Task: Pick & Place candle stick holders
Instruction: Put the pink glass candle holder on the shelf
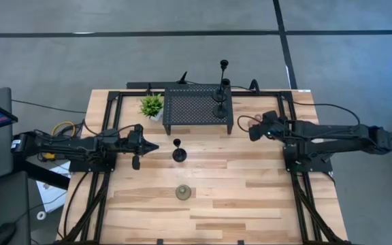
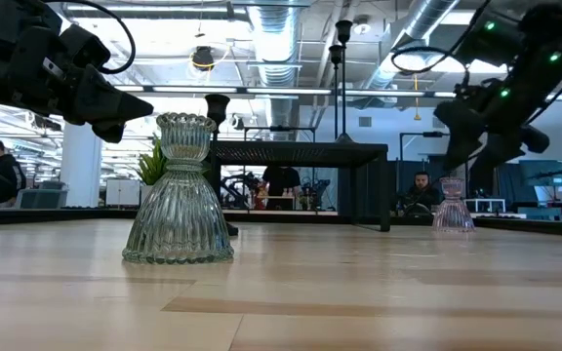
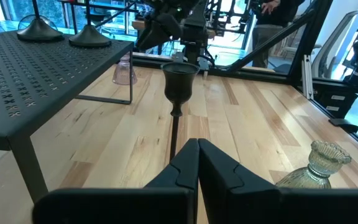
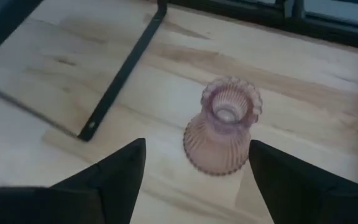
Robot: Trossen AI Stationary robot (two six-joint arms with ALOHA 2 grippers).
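Note:
A short black candle stick holder stands on its round base mid-table. It also shows in the left wrist view, just ahead of my shut, empty left gripper. Two taller black holders stand on the black perforated stand. The squat olive-green holder stands near the table's front. The pinkish glass holder stands upright on the table to the right of the stand. My open right gripper hovers above it, one finger on either side, not touching.
A small green potted plant stands at the stand's left end. The stand's leg and foot bar lie close to the pinkish holder. Black frame rails run along both table sides. People show in the room behind.

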